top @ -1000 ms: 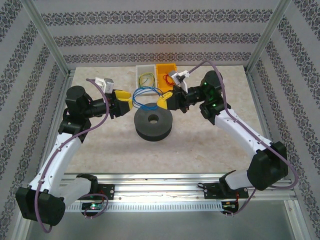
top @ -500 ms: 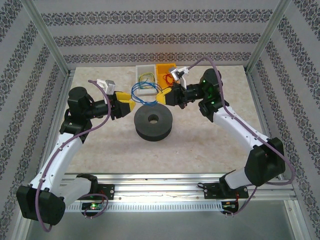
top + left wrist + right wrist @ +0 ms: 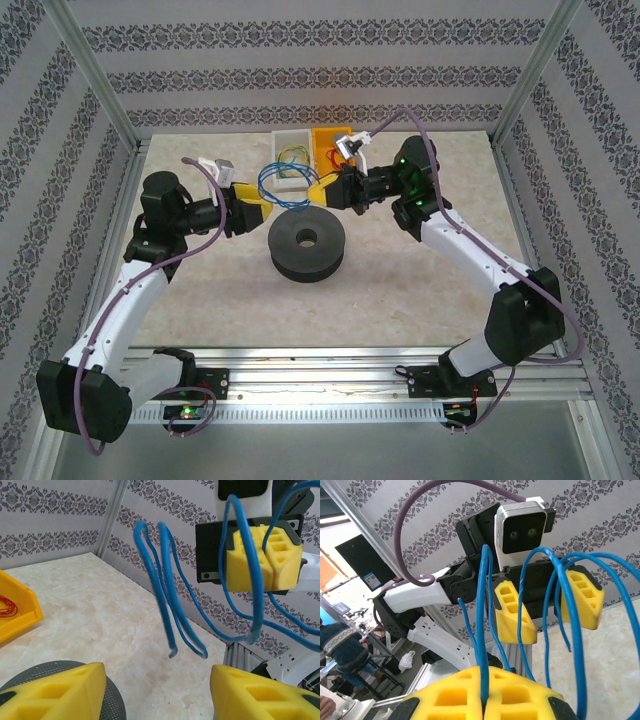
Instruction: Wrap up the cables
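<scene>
A thin blue cable (image 3: pixel 283 180) hangs in several loose loops between the two grippers, behind the black spool (image 3: pixel 307 245). My right gripper (image 3: pixel 324 191) is shut on one strand; in its wrist view the blue cable (image 3: pixel 482 645) runs straight up out of the pinched yellow pads (image 3: pixel 520 697). My left gripper (image 3: pixel 256 208) stands open, facing the right one. From the left wrist, the cable loops (image 3: pixel 167 595) dangle free ahead of the gap between its fingers (image 3: pixel 260 692), touching neither. The cable's loose end (image 3: pixel 172 653) hangs above the table.
A white bin (image 3: pixel 290 158) holding a yellow-green wire and a yellow bin (image 3: pixel 330 145) holding a red wire (image 3: pixel 6 606) stand at the back. The spool rim (image 3: pixel 111 704) lies just under the left fingers. Frame posts line the table's sides.
The right gripper has drawn back and slightly left, carrying the blue loops with it. The left gripper has barely moved and its jaws stand about as wide as before.
</scene>
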### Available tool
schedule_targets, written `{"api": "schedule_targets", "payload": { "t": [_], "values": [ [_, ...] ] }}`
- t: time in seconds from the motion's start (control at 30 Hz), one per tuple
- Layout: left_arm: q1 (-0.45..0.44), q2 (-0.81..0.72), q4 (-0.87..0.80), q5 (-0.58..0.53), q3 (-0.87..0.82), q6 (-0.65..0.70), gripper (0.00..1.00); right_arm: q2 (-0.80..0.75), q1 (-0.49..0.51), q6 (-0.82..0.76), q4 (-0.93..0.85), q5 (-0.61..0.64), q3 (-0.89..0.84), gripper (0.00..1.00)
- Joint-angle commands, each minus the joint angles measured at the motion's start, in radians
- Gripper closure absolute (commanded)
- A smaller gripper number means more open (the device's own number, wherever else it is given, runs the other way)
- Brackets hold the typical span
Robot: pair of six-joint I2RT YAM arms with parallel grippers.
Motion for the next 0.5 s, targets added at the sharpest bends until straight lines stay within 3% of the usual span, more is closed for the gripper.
{"api": "schedule_targets", "payload": {
  "t": [0.0, 0.33, 0.47],
  "values": [
    [-0.011, 0.002, 0.072, -0.003, 0.012, 0.001, 0.42, 0.018, 0.021, 0.006, 0.052, -0.001, 0.041, 1.00],
    [-0.011, 0.022, 0.095, -0.014, 0.019, -0.006, 0.42, 0.044, 0.043, 0.026, 0.083, -0.005, 0.056, 1.00],
    [-0.011, 0.031, 0.114, -0.015, 0.017, -0.015, 0.49, 0.037, 0.043, 0.025, 0.083, -0.007, 0.051, 1.00]
  ]
}}
